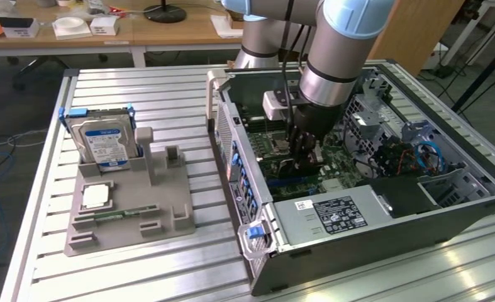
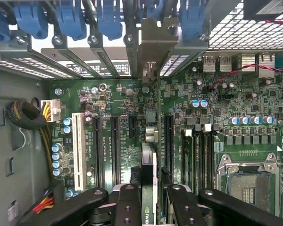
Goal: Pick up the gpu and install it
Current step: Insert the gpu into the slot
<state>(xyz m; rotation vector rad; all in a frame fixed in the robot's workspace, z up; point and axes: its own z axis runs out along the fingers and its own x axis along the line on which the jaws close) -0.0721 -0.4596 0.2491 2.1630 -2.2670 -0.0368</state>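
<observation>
Hanging inside the open computer case [image 1: 448, 189], the claw [image 2: 149, 200] is closed on the gpu [image 2: 148, 155], edge-on over the motherboard [image 2: 113, 132] slots. It looks light, stiff, fragile; gripped by its top edge.

An open computer case [image 1: 373, 207] lies on its side on a slatted table [image 1: 146, 94], toward the exterior view's right. A holder tray [image 1: 129, 214] sits on the same table to the exterior view's left, well apart from the case. A hard drive [image 1: 104, 141] stands upright at the tray's far end, and a processor [image 1: 95, 196] lies flat nearer the camera. The arm reaches down into the case, its gripper [image 1: 302, 160] above the motherboard [image 2: 118, 117]. Between the fingers [image 2: 127, 207] the gpu [image 2: 148, 188] stands on edge, in line with the expansion slots [image 2: 114, 146], its bracket [image 2: 156, 44] against the case's rear slot openings
</observation>
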